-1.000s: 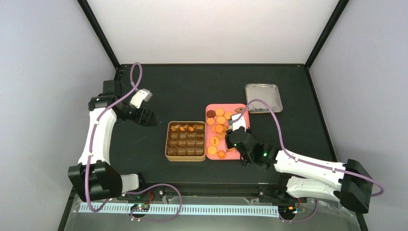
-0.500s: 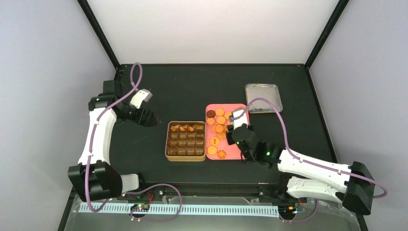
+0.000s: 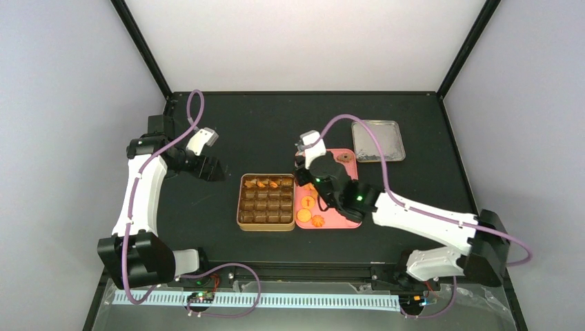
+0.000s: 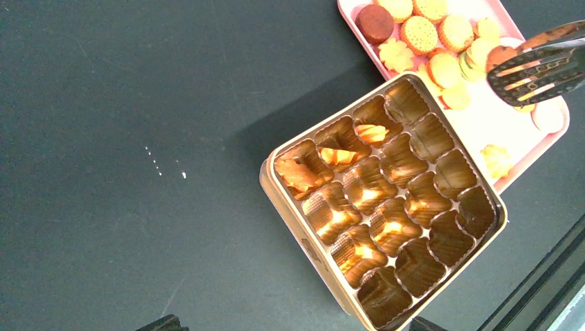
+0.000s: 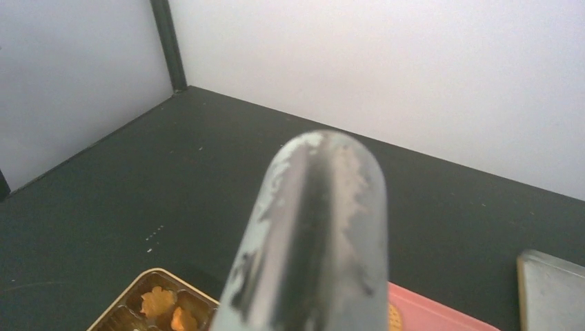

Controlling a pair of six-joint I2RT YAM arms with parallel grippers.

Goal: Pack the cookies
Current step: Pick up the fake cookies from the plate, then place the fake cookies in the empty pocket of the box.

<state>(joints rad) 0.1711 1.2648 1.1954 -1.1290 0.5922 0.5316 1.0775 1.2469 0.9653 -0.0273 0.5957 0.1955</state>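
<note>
Top external view: the right gripper (image 3: 307,164) hangs over the far left corner of the pink tray (image 3: 332,222), clenched on a pair of metal tongs (image 4: 534,65). The tong tips hover above the cookies (image 4: 421,31), most of which are spread across that tray. The gold tin (image 4: 303,252) sits just left of the tray, with 3 orange cookies in its far row. The left gripper (image 3: 212,170) hangs well left of the tin, jaws released wide. A silver metal tray (image 3: 376,134) lies far right.
</note>
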